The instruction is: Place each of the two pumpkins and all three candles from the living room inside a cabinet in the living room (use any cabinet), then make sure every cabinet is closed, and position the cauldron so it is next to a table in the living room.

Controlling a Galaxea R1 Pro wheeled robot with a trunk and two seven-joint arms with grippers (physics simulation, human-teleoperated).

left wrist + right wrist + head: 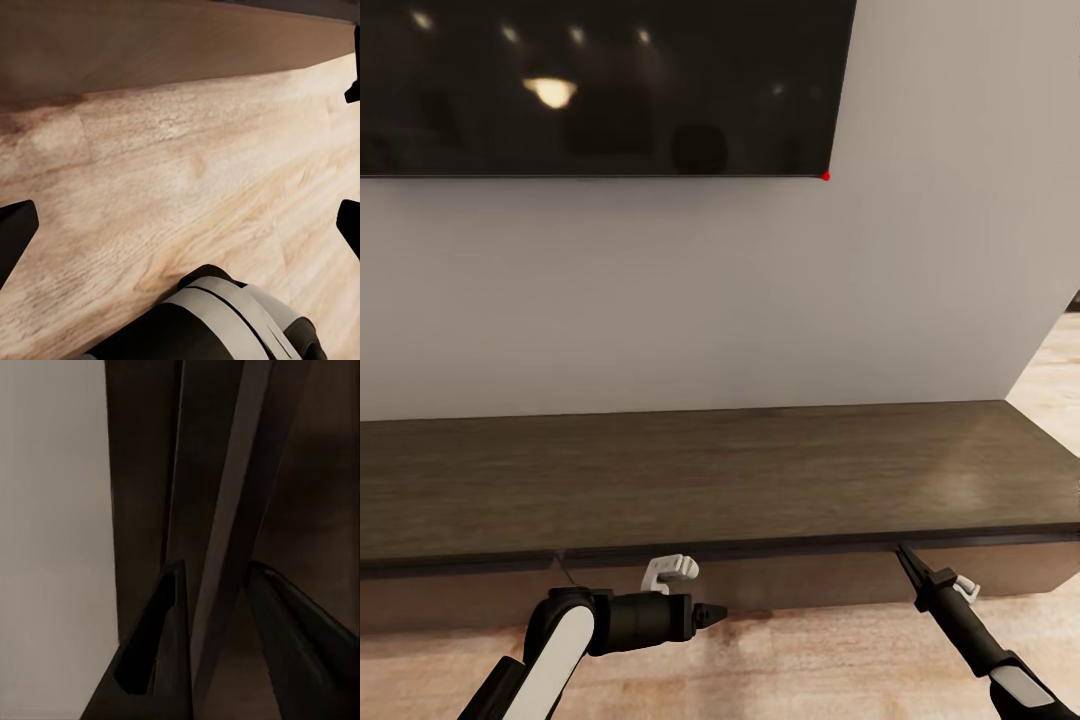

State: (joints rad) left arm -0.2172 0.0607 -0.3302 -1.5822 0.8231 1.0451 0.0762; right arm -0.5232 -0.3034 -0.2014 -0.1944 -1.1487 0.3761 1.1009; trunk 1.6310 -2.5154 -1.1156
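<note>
The cabinet [710, 480], a long dark brown console, runs across the head view under the wall TV, its drawer fronts [800, 580] flush. My right gripper [905, 552] reaches up to the seam under the cabinet's top. In the right wrist view its fingers [161, 637] sit close on either side of a brown front edge [221, 585] of the cabinet. My left gripper [715, 612] hangs low before the drawer fronts, pointing right. In the left wrist view that left gripper [184, 221] is open over bare plank floor. Pumpkins, candles, cauldron and table are out of view.
A black TV [590, 85] hangs on the white wall [710, 290] above the console. Light wood floor [810, 660] lies in front of the console and past its right end [1055, 380]. Part of my own arm [217, 322] shows in the left wrist view.
</note>
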